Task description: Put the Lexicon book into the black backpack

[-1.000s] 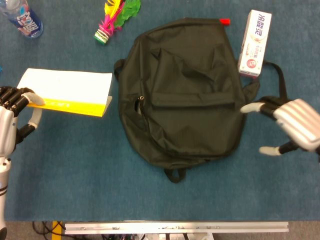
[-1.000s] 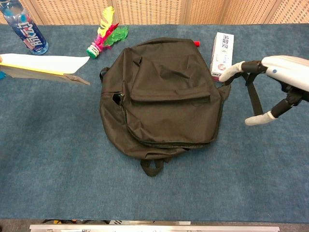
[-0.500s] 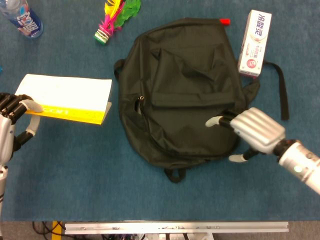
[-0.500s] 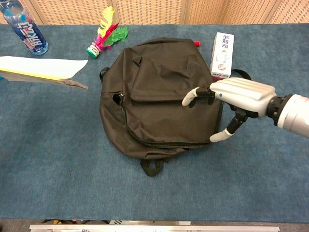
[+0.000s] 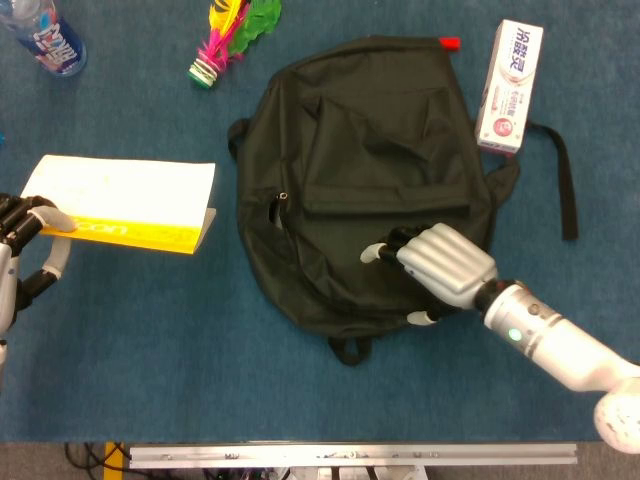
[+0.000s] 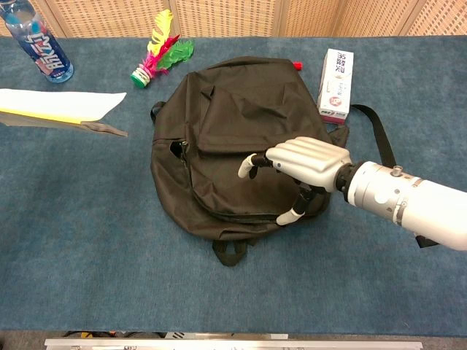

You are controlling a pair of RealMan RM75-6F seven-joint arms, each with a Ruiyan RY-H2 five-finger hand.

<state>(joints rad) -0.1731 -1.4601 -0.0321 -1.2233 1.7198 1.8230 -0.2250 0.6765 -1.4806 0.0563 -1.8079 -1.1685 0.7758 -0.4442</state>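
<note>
So my left hand (image 5: 22, 232) is pinching the Lexicon book (image 5: 120, 203) by its edge, holding it off the tabletop (image 5: 150, 330) out at 9 o'clock from the black backpack (image 5: 365, 180). My right hand (image 5: 435, 265) is hovering spread over the bag's lower front, gripping nothing. Looks like I'm at the opening step; next I'm probably needing the opening at the bag's 6 o'clock side pulled wide.

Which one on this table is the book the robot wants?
Start at the big black backpack in the middle and look left along the table. The book is there, held by the left hand: flat, white cover, bright yellow spine.
</note>
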